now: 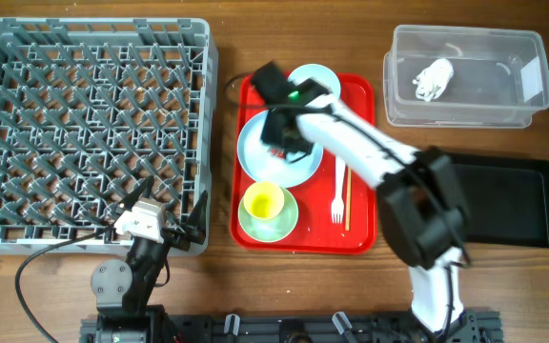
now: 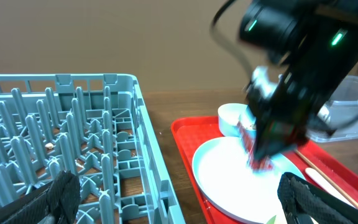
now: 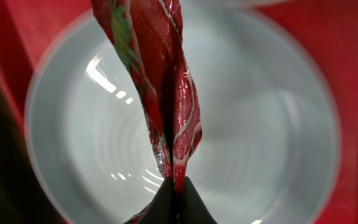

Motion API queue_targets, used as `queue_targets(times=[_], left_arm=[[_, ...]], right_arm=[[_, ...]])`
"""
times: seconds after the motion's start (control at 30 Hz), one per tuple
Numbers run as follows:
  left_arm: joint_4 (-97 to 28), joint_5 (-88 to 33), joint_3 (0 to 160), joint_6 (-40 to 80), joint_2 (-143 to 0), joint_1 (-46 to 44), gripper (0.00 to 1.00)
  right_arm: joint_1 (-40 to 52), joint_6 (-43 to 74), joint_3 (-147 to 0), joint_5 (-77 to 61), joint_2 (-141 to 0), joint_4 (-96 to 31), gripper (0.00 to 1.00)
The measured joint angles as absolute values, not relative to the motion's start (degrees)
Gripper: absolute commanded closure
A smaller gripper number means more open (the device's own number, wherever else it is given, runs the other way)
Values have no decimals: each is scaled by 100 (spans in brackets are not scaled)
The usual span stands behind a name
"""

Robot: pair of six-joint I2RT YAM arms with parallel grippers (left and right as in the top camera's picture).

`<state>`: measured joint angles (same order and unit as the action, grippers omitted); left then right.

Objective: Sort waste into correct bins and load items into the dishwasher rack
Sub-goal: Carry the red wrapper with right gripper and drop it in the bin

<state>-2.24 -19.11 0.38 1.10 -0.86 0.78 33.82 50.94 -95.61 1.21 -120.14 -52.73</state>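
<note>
My right gripper (image 3: 174, 198) is shut on the red snack wrapper (image 3: 160, 81) and holds it just above the light blue plate (image 3: 253, 124). From overhead the right gripper (image 1: 279, 133) hangs over the plate (image 1: 298, 167) on the red serving tray. The crumpled white tissue (image 1: 434, 81) lies in the clear tub (image 1: 532, 71). The black tray (image 1: 513, 205) lies at the right. The yellow cup (image 1: 265, 201) sits in a mint bowl (image 1: 289, 221). A pale bowl (image 1: 317, 76), the white fork (image 1: 336, 191) and chopsticks (image 1: 346, 195) are on the red tray. My left gripper (image 2: 179, 199) is open and empty beside the grey rack (image 1: 89, 129).
The red serving tray (image 1: 360, 95) stands between the rack and the bins. In the left wrist view the rack's wall (image 2: 148, 143) is close on the left and the right arm (image 2: 297, 74) hangs over the plate (image 2: 229, 180). A black cable (image 1: 36, 252) runs at the front left.
</note>
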Motion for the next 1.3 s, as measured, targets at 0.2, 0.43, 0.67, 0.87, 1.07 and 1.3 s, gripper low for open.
queue_targets(times=[0.2,0.43,0.67,0.87,1.07,1.3], left_arm=[[-226,-1909,38,110,-91,78,0],[-224,-1909,38,110,-91,78,0],[-226,-1909,38,110,-93,78,0],[-224,-1909,38,110,-93,78,0],[-226,-1909,38,110,-93,78,0],[-226,-1909,38,110,-97,78,0]], right_arm=[[1782,5100,-9697,268,-10676,-5111,96],[-145,5334,-9712,764,-10573,-4825,95],[-797,5135,-9712,554,-11262,-3841,0],[-803,4488,-9712,-69,-11404,-4145,0],[-803,4060,-9706,-760,-10822,-4928,4],[-574,3535,-9745,-2115,-9247,-6661,0]])
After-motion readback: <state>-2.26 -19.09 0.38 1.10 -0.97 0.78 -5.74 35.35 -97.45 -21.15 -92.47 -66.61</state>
